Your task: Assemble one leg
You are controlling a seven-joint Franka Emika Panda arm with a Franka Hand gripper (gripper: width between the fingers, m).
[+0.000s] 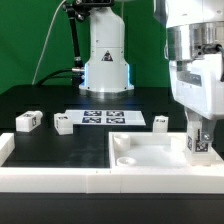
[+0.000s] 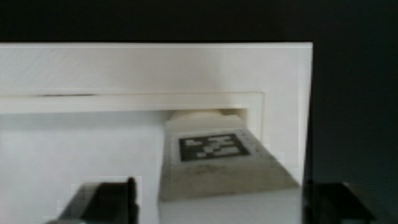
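The gripper has its fingers closed on a leg, held upright over the 3 o'clock part of the large white square piece. The wrist view shows that leg lengthwise, its tag facing the camera, far end near the piece's raised rim. Only the exterior view shows three more legs: at 9 o'clock, beside it, and right of the marker board at.

Bright even overhead light, washed-out whites, soft low-resolution blur, especially in the wrist view.
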